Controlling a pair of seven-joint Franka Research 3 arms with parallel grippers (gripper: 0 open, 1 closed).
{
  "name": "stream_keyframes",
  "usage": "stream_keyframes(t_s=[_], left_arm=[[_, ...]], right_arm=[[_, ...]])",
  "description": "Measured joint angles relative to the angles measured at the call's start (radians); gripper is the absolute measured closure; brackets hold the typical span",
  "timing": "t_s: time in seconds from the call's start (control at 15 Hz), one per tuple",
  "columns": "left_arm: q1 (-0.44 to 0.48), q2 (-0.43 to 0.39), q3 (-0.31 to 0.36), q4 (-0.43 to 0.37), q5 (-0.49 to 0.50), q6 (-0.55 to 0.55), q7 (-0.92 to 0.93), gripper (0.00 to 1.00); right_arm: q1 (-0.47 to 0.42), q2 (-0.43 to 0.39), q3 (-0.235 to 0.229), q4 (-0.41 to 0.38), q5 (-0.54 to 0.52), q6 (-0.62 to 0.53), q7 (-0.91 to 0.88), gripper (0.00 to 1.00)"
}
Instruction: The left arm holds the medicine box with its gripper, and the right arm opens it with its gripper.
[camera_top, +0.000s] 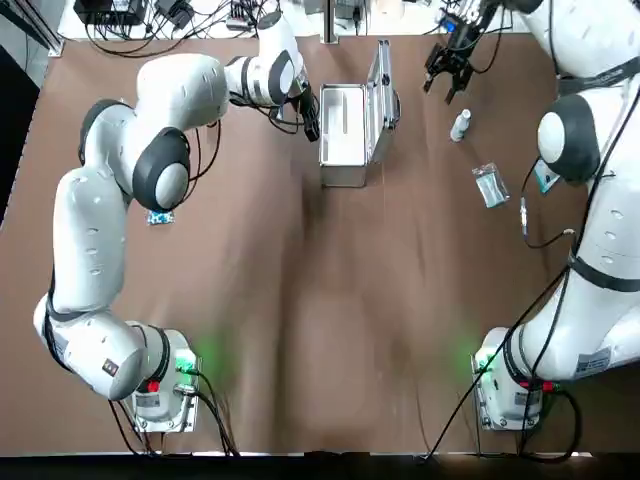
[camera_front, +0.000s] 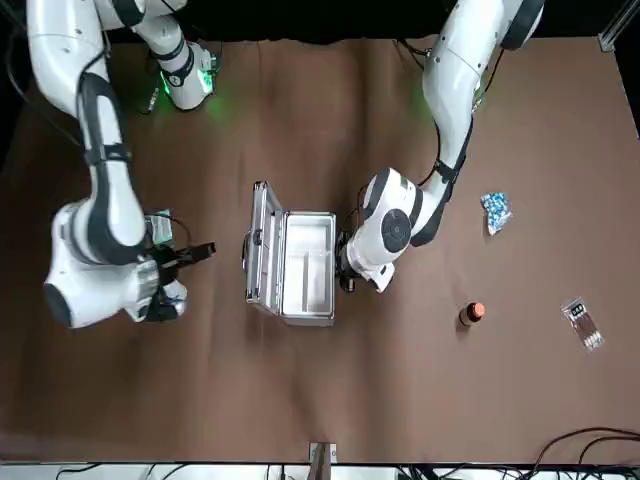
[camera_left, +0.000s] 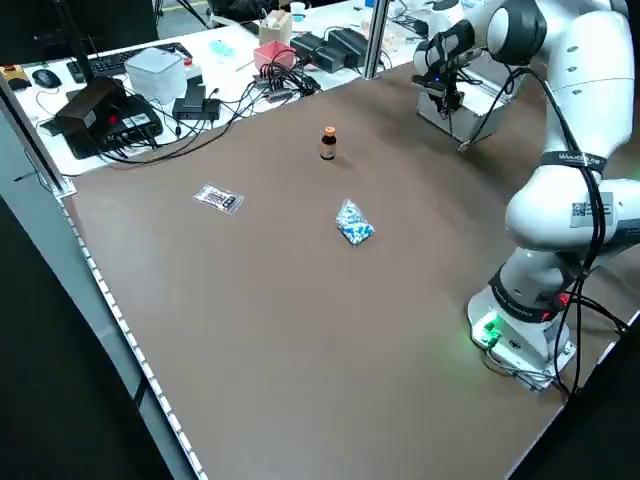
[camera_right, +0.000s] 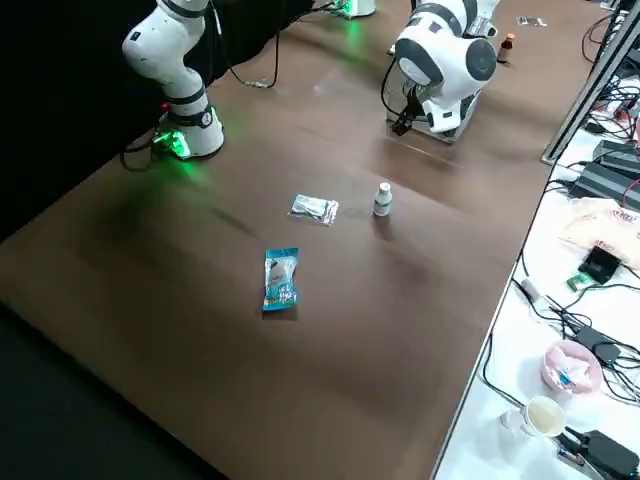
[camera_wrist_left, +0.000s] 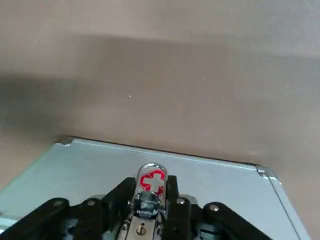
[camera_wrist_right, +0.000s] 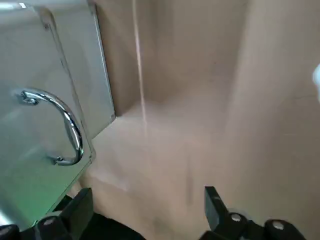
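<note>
The silver medicine box (camera_top: 343, 140) stands open at the far middle of the table, its lid (camera_top: 380, 92) raised upright on the right side. My left gripper (camera_top: 311, 118) is at the box's left wall, shut on it. In the left wrist view the fingers (camera_wrist_left: 172, 192) clamp a metal clasp with a red cross (camera_wrist_left: 151, 181). My right gripper (camera_top: 446, 72) hovers open to the right of the lid, apart from it. The right wrist view shows the lid's outer face with its chrome handle (camera_wrist_right: 67, 125) and nothing between that gripper's fingers (camera_wrist_right: 212, 200).
A small white bottle (camera_top: 460, 125) and a clear packet (camera_top: 489, 185) lie right of the box. A blue packet (camera_top: 160, 216) sits under the left arm. A brown bottle (camera_front: 472, 313) and another packet (camera_front: 581, 322) lie on the robot's far left. Cables run along the table's far edge.
</note>
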Motion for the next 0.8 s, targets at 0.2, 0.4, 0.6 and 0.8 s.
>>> stream_keyframes(t_s=[0.2, 0.4, 0.6, 0.8], left_arm=[[0.0, 0.003, 0.002, 0.0, 0.0, 0.013, 0.0, 0.59], [0.004, 0.006, 0.005, 0.005, 0.001, 0.017, 0.0, 0.32], [0.028, -0.02, 0.007, 0.035, 0.036, -0.052, 0.02, 0.06], [0.066, -0.097, 0.015, 0.047, 0.092, -0.158, 0.089, 0.0]], right_arm=[[-0.086, -0.047, -0.006, 0.035, -0.016, -0.013, -0.026, 0.02], [-0.165, -0.126, -0.008, 0.058, -0.133, -0.033, -0.041, 0.02], [-0.212, -0.225, -0.009, 0.07, -0.269, -0.034, -0.043, 0.01], [-0.251, -0.331, -0.01, 0.072, -0.341, -0.036, -0.043, 0.01]])
